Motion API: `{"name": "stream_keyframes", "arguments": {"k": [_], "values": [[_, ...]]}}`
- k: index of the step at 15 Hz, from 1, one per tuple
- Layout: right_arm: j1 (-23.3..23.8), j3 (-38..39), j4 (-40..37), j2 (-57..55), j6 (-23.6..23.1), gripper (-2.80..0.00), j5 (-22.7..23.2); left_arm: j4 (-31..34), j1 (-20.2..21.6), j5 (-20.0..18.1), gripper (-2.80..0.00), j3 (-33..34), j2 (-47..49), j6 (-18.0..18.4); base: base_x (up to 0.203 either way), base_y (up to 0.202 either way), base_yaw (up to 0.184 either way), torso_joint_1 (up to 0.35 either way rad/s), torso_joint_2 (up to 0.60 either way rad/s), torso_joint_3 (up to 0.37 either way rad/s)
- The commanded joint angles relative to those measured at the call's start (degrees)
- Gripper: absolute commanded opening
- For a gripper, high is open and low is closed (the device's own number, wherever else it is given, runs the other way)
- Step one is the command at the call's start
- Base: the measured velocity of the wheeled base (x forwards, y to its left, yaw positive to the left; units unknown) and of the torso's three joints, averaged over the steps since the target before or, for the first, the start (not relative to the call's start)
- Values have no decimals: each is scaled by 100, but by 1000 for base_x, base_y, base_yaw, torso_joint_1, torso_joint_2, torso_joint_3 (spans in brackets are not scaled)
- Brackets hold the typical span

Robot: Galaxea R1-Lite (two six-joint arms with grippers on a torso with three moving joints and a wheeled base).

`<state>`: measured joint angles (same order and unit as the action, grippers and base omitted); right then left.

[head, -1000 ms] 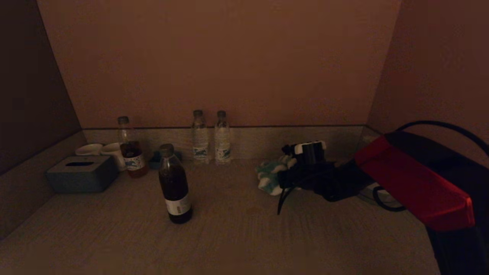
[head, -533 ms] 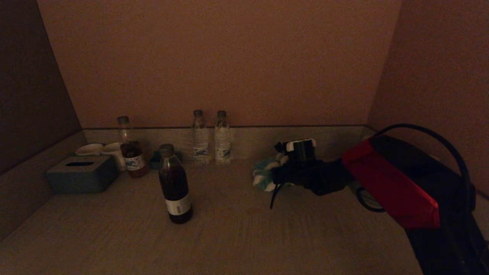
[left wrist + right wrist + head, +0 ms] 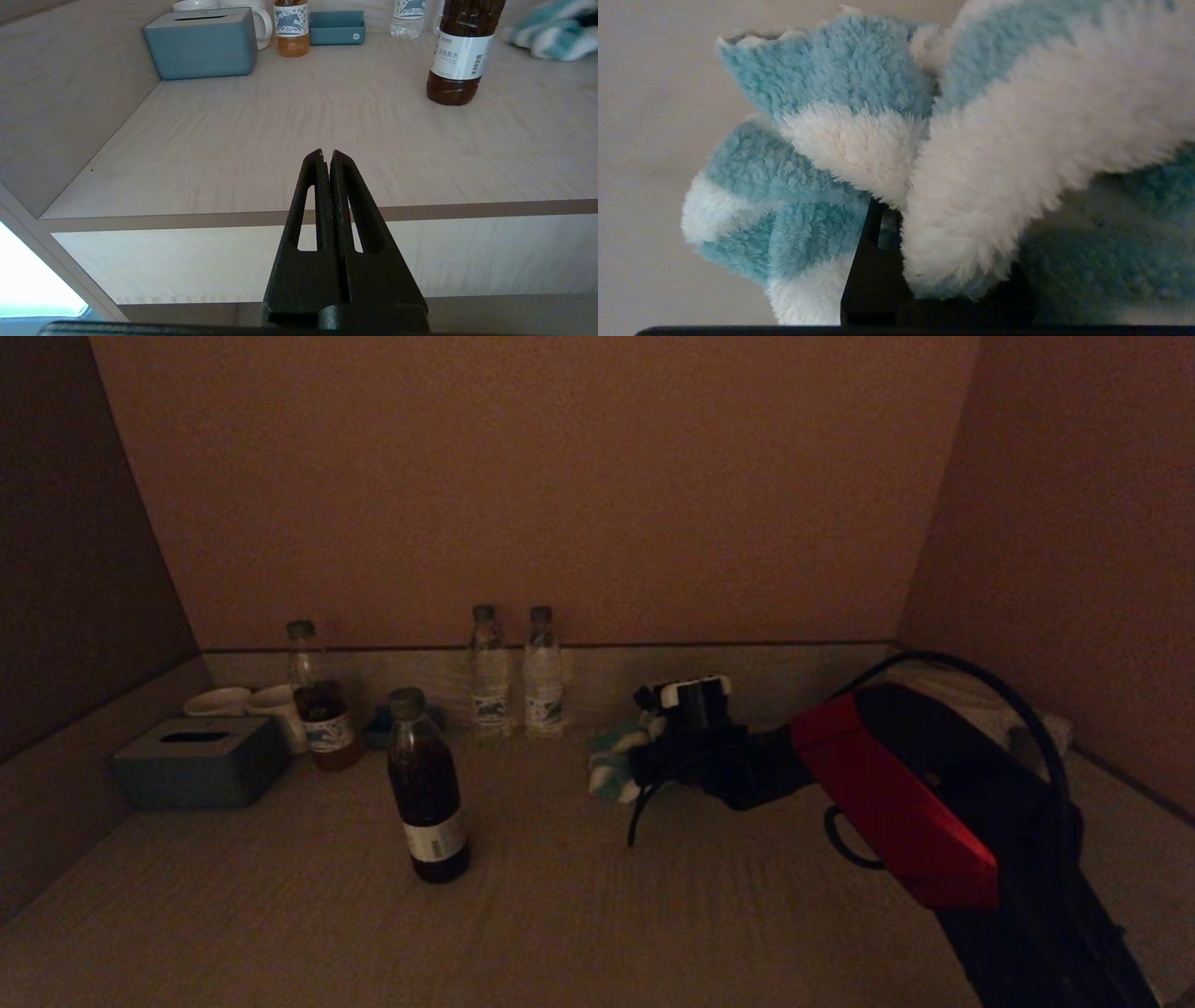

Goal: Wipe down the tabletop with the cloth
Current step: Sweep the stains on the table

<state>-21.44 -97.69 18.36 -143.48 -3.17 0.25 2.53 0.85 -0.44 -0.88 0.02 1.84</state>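
A fluffy cloth striped blue and white lies bunched on the wooden tabletop, near the back wall and right of the two water bottles. My right gripper is shut on the cloth and presses it to the table; the cloth fills the right wrist view and hides most of the fingers. The cloth also shows at the far edge of the left wrist view. My left gripper is shut and empty, parked before the table's front edge, out of the head view.
A dark tea bottle stands mid-table left of the cloth. Two water bottles stand at the back wall. A tissue box, white cups, another tea bottle and a small blue tray sit back left.
My right gripper has slid the cloth leftward along the tabletop, towards the water bottles. The bottles and the left arm have not moved.
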Motion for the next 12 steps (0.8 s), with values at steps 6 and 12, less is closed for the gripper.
{"name": "stream_keyframes", "arguments": {"k": [6,12], "values": [[-572,-602,-307,-304,-87,-280,-51,1,-6,0,-280,0,-2,0,0,0,0,0,0,0],[-932,-303,-307,-110,-79,-280,-51,1,-6,0,-280,0,6,0,0,0,0,0,0,0]]}}
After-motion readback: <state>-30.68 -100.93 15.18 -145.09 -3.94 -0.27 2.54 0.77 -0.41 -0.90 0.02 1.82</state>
